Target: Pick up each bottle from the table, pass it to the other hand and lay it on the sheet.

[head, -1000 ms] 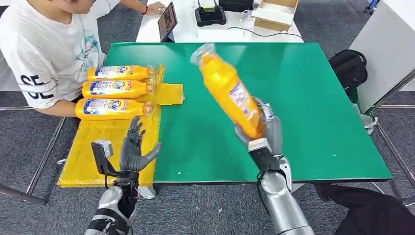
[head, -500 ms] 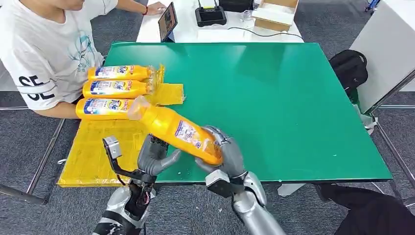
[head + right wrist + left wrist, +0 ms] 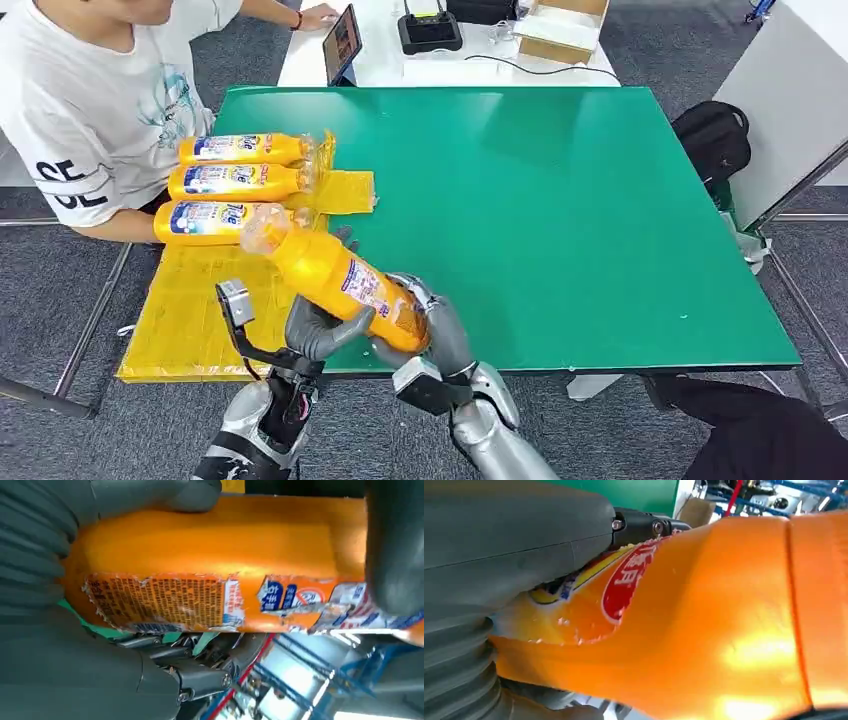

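Head view was bright, evenly lit from overhead; soft sheen lay on far part of green table (image 3: 600, 200), shadows faint. Held bottle (image 3: 340, 280) showed slight motion blur at clear neck. Left wrist view was very close and soft, bottle out of focus, with hot glare patches on orange plastic. Right wrist view was sharper on torn label (image 3: 165, 602), background blurred.

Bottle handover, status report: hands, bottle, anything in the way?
Right hand grips bottle at its base; left hand cups it mid-body. Bottle tilted, cap over sheet. Three bottles on sheet's far end; near part free.
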You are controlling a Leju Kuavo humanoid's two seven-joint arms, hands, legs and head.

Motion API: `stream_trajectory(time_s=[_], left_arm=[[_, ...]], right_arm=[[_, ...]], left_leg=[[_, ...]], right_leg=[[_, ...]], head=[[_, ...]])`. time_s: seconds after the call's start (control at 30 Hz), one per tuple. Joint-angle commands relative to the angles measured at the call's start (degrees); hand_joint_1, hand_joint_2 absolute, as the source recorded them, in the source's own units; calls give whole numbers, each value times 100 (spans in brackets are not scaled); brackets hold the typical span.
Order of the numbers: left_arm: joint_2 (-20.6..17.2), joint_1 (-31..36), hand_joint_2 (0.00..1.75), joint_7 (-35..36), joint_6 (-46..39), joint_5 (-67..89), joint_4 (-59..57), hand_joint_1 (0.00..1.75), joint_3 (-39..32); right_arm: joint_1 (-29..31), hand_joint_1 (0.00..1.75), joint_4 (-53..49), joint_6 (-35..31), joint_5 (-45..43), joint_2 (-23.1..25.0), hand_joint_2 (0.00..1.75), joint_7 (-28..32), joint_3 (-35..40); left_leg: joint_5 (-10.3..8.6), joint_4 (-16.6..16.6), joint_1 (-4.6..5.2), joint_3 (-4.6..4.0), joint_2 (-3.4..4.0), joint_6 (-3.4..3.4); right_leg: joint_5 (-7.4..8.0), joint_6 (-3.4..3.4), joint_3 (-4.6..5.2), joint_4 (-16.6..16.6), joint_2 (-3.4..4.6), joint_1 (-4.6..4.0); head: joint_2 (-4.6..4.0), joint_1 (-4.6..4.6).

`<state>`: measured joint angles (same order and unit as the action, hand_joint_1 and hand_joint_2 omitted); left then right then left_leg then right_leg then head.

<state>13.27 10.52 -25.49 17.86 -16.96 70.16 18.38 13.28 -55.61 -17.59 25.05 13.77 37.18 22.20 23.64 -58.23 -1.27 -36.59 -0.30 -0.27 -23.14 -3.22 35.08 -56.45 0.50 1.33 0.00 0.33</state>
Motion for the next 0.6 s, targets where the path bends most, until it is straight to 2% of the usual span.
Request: stream_trajectory(time_s=[0.03,0.07,0.37,0.4,0.43,0.47,0.53,0.6], left_arm=[[-125,202,175,-4,-145,156,-234,0,194],[-114,192,175,-4,-160,154,-218,0,182],[-76,189,175,40,-23,-45,-286,0,137],[-71,188,175,36,-29,-54,-270,24,124],[-61,182,175,27,-38,-66,-253,152,106],[-60,176,175,14,-11,-96,-239,175,96],[-58,167,175,9,15,-122,-214,175,90],[-60,154,175,12,32,-128,-184,175,101]], right_arm=[[162,175,1021,287,-9,124,175,-3,703],[152,175,1057,353,-65,138,175,-8,727],[201,175,1336,486,-108,187,175,-34,865],[203,175,1352,485,-115,182,175,-34,870],[206,175,1354,481,-138,182,175,-37,856],[207,175,1354,491,-152,179,175,-43,854],[211,175,1340,471,-161,168,175,-57,839],[213,175,1321,435,-175,161,175,-76,806]], left_leg=[[15,9,-1,46,5,10],[28,14,-2,81,8,17],[9,4,-5,26,-1,5],[11,5,-2,33,-4,7],[14,5,-3,40,-6,9],[17,5,-2,48,-9,11],[7,4,-1,22,-5,7],[13,3,-1,35,-5,10]], right_leg=[[-12,19,-46,12,-3,-6],[-23,33,-82,18,-6,-11],[-9,15,-28,7,-7,-8],[-12,17,-34,7,-11,-7],[-15,20,-42,8,-14,-8],[-19,22,-51,8,-19,-9],[-9,12,-23,6,-13,-4],[-15,16,-36,6,-14,-5]], head=[[0,2],[0,2],[0,0],[0,0],[0,2],[0,0],[0,0],[0,2]])
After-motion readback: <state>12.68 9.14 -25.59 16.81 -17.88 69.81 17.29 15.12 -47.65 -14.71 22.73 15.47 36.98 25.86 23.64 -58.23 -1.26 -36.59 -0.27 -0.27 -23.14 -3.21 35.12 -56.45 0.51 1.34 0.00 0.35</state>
